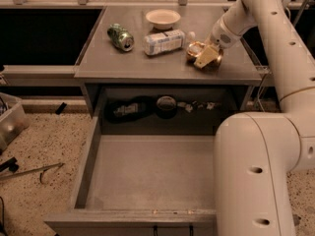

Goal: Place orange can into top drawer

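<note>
The orange can (196,48), small, shiny and golden with dented sides, sits on the right part of a flat grey counter top (147,65), near its front edge. It seems tipped, with a ring-shaped end facing up and to the left. Its long axis is hard to judge because the gripper covers its near right side.

The gripper (207,57), a pale cream wedge, rests against the can at the end of a smooth white arm (278,58) that reaches in from the right. Whether it is clamped on the can cannot be told.

Just left of the can, a white-and-blue labelled bottle (164,42) lies on its side, lengthwise left to right. Farther left, a green can (121,37) lies on its side, angled from far left to near right. A shallow pale bowl (163,18) stands behind the bottle.

Below the counter, the top drawer (84,171), wide, shallow grey metal, is pulled out towards the viewer, showing a flat plain bottom.
</note>
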Robot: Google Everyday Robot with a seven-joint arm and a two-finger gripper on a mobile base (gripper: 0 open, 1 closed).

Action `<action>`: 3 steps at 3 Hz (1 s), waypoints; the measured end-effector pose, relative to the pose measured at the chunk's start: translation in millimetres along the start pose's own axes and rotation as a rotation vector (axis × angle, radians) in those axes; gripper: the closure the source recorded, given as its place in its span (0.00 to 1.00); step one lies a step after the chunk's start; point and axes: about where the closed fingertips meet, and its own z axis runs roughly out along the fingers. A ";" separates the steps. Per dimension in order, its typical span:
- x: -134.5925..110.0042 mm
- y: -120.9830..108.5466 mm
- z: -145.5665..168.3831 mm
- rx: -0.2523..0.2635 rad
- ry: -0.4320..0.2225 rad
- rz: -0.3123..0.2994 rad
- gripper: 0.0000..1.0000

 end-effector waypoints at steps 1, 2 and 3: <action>8.0 24.2 -36.0 -0.043 -0.044 -0.024 0.93; 27.4 63.8 -86.1 -0.065 -0.110 -0.081 1.00; 41.1 79.2 -76.0 -0.101 -0.100 -0.069 1.00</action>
